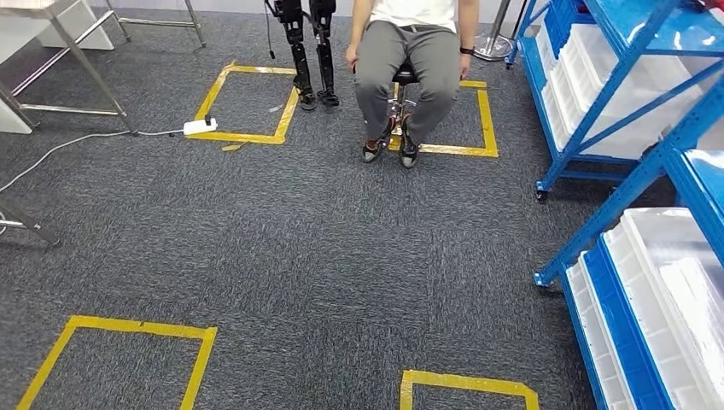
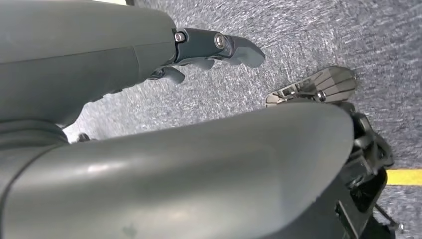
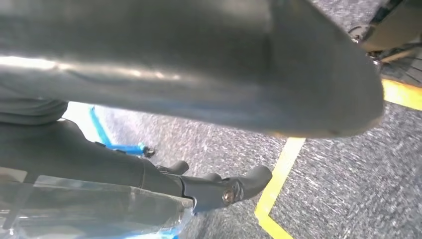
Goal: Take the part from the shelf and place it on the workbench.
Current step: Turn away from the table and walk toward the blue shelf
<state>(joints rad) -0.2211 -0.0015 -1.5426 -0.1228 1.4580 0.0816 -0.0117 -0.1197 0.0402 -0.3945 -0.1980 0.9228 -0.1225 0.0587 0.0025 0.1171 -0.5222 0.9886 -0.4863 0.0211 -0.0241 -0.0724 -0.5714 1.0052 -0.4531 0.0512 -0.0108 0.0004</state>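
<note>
Grey carpet (image 1: 282,256) marked with yellow tape squares (image 1: 128,359) spreads ahead, and a person (image 1: 410,68) sits on a stool beside a second robot's black legs (image 1: 309,51). Blue shelves (image 1: 632,137) holding white bins (image 1: 674,290) stand to the right, probably the source of the part. At the right wrist, the right hand (image 3: 164,191) has its dark fingers (image 3: 249,180) extended over the carpet and holds nothing. At the left wrist, the left hand (image 2: 149,55) hangs over the carpet, fingers (image 2: 239,47) loosely extended and holding nothing. A steel table (image 1: 51,68) at far left may be the workbench.
</note>
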